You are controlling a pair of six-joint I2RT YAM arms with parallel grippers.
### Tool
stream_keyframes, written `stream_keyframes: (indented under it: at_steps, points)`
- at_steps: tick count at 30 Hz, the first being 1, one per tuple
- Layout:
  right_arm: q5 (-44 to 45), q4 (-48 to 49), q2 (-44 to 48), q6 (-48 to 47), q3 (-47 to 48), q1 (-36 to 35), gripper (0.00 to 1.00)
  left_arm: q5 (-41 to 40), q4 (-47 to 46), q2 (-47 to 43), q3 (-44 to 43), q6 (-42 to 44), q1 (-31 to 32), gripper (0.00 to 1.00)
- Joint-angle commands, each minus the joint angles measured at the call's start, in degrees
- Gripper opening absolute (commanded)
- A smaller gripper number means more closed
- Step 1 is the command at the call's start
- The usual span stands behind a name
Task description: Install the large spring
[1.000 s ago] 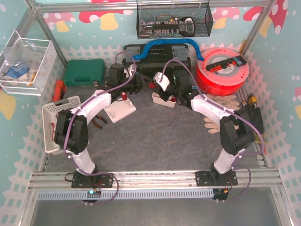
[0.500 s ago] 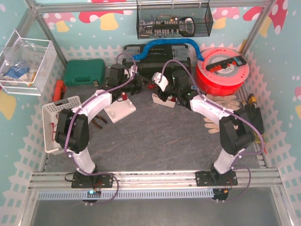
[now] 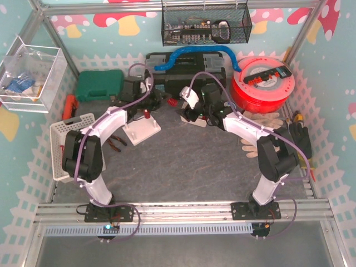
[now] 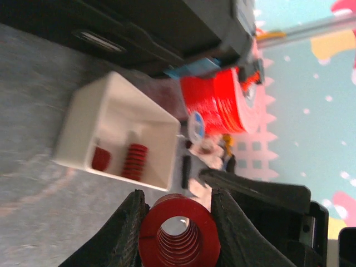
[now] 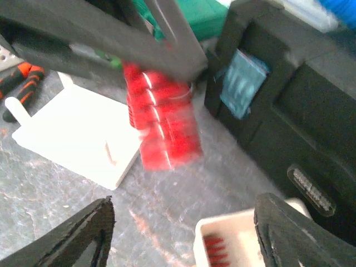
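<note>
My right gripper point(image 5: 184, 204) has just opened and let go while my left gripper point(image 4: 178, 203) clamps the large red coil spring point(image 4: 177, 236) above the grey desk point(image 5: 55, 183) near the white peg plate point(image 5: 78, 136), so handover looks done, install next.

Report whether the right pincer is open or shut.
Open: the right pincer shows its fingers wide apart, nothing gripped between them.

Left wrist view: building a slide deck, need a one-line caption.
Left gripper clamps a large red spring end-on; a white bin holding smaller red springs sits beyond.
</note>
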State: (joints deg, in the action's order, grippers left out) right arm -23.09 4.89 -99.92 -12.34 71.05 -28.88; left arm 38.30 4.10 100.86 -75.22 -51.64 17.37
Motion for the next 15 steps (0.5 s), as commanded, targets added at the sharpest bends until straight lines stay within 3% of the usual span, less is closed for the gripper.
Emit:
stream_keyframes:
  at_steps: [1, 3, 4, 8, 15]
  points:
    - [6.6, -1.3, 3.5, 7.0, -4.3, -0.3, 0.77, -10.6, 4.8, -5.6, 1.0, 5.6, -2.9, 0.0]
    - [9.0, -1.3, 5.0, 8.9, -5.7, -0.2, 0.95, -17.3, 8.1, -7.4, 1.6, 8.1, -3.6, 0.0]
    - [10.4, -1.4, 5.7, 9.7, -6.2, -0.3, 0.98, -20.4, 9.5, -8.4, 2.1, 9.4, -3.9, 0.0]
    - [17.8, -2.7, 6.5, 13.8, -5.9, -0.2, 0.99, -34.9, 13.3, -12.9, 5.3, 12.9, -4.8, 0.0]
    - [25.9, -5.4, 4.6, 17.6, -1.9, -0.2, 0.99, -47.8, 17.6, -17.9, 12.1, 14.9, -6.3, 0.0]
